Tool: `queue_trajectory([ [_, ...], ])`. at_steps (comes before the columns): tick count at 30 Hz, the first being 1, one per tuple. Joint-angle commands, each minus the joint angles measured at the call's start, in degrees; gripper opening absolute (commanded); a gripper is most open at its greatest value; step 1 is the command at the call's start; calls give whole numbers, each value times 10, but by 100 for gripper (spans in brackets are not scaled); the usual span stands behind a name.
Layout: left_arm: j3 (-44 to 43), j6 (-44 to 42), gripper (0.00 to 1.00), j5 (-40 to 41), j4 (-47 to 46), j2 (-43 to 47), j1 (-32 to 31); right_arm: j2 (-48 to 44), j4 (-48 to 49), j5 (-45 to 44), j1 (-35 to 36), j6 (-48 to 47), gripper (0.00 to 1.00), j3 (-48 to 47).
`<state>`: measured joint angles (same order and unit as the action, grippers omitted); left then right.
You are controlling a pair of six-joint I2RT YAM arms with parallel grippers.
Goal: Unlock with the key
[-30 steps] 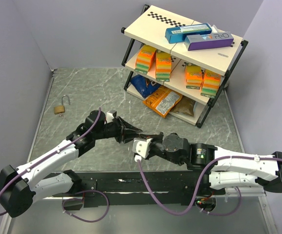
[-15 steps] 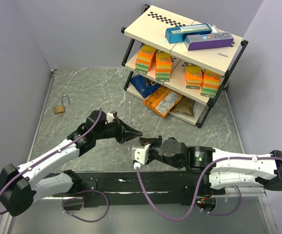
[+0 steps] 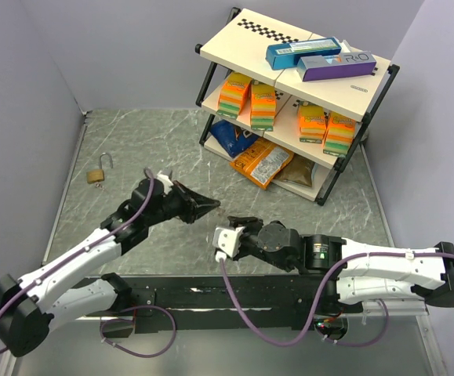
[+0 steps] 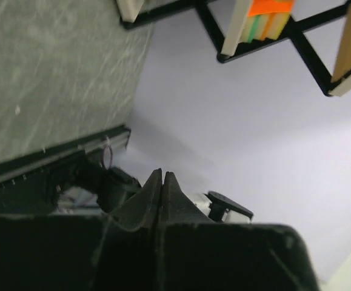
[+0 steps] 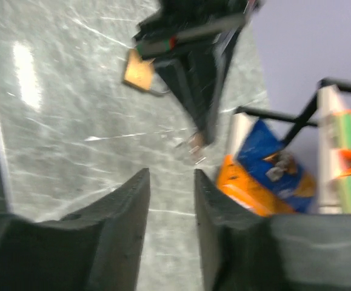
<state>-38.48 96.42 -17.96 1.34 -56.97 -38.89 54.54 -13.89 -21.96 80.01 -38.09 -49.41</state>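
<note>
The key (image 5: 194, 145) is a tiny brownish sliver pinched at the tip of my left gripper (image 5: 202, 134), seen in the right wrist view. From above, my left gripper (image 3: 211, 205) hangs shut over the middle of the table. In its own view the left gripper (image 4: 162, 174) has its jaws pressed together, and the key is hidden there. My right gripper (image 5: 171, 176) is open and empty, a short way from the left one and pointing at it (image 3: 240, 222). A brass padlock (image 3: 97, 174) with a silver shackle lies far left on the table, also seen as the padlock (image 5: 140, 73).
A black-framed shelf (image 3: 344, 168) stands at the back right with boxes on its boards. An orange bag (image 3: 262, 163) and a blue bag (image 3: 230, 137) lie on its lowest board. Purple walls close in the grey marble table (image 3: 148, 141).
My right gripper has opened and barely moved. My left gripper has closed on the key and moved slightly away with it.
</note>
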Motion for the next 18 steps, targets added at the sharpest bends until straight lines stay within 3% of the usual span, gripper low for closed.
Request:
queue_trajectory([
  [1,10,-86,1,118,-47,55,2,-12,-24,37,-43,136,48,-17],
  [4,21,-159,1,150,-92,77,1,-28,-45,117,-133,245,53,-33],
  [10,9,-344,1,108,-155,89,1,-65,-1,381,-322,451,58,-39],
  [11,6,-376,1,100,-158,91,1,-65,9,456,-345,496,59,-39],
  [15,12,-412,1,47,-188,94,1,-44,88,636,-433,621,59,-29],
  [18,17,-420,1,14,-212,96,1,-29,170,716,-473,700,59,-12],
])
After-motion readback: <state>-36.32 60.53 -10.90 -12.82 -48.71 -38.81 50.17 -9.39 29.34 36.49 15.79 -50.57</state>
